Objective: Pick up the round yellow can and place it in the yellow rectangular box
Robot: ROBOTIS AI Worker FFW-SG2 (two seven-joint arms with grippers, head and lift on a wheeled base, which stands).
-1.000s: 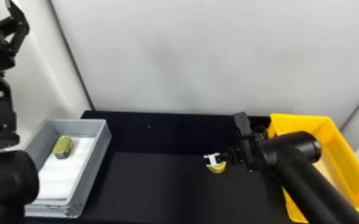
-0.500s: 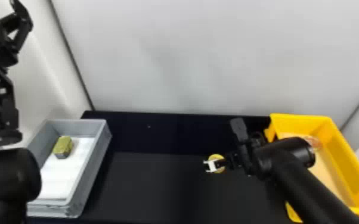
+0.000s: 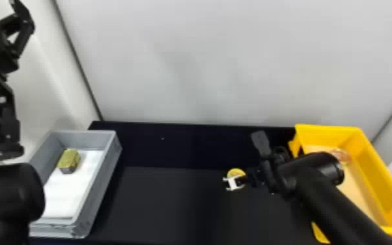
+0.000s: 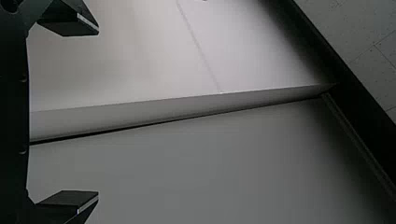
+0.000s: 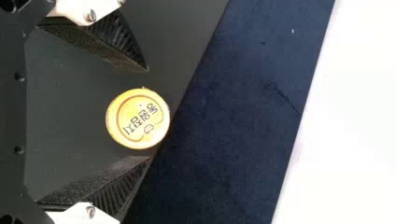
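Round yellow can (image 5: 138, 118), dark lettering, thin orange ring

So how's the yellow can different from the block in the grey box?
The can is round, the block angular. The can is bright yellow, the block a duller greenish yellow. The can is on the dark table, the block in the grey box. Neither is in the yellow box.

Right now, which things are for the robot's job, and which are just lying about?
For the job: round yellow can; yellow rectangular box; right gripper, open, can between its fingers.
Just about: grey bin; yellowish block and white sheet inside it; left gripper.
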